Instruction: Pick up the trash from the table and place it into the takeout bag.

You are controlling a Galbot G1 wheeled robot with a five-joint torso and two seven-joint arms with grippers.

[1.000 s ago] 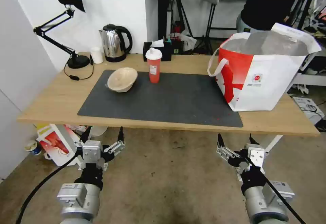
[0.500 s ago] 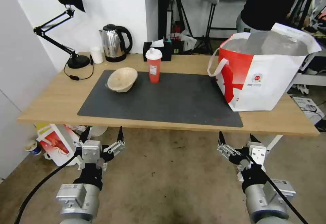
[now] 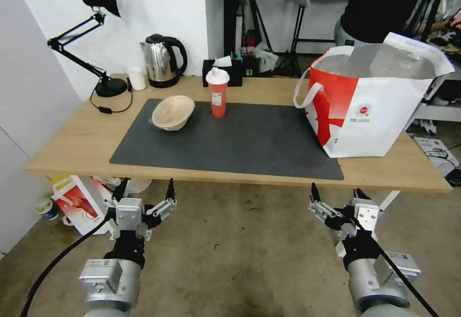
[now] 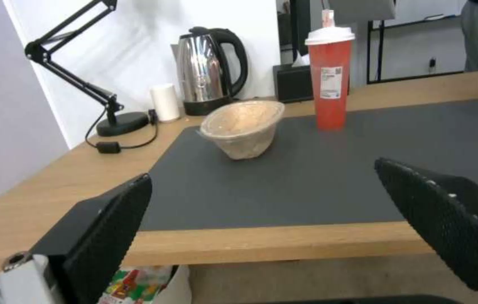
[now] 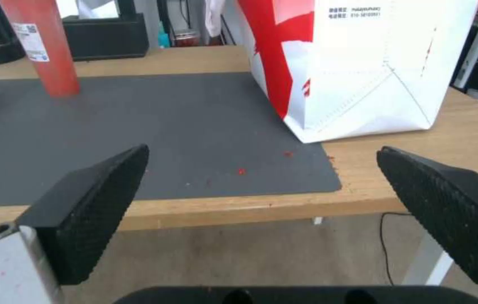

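The table (image 3: pixel 81 139) is carrying a mat (image 3: pixel 240 139) across its middle. Sitting on the mat are a bowl (image 3: pixel 173 112), tilted, and just right of it a cup (image 3: pixel 217 92), standing upright. The bag (image 3: pixel 379 101) is resting over the mat's right edge. Behind the mat a lamp (image 3: pixel 108 86), a kettle (image 3: pixel 162 61), a white cup (image 3: pixel 137 77) and a black box (image 3: pixel 225 73) are standing.

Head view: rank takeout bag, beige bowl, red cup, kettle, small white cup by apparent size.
1. takeout bag, largest by far
2. kettle
3. beige bowl
4. red cup
5. small white cup, smallest
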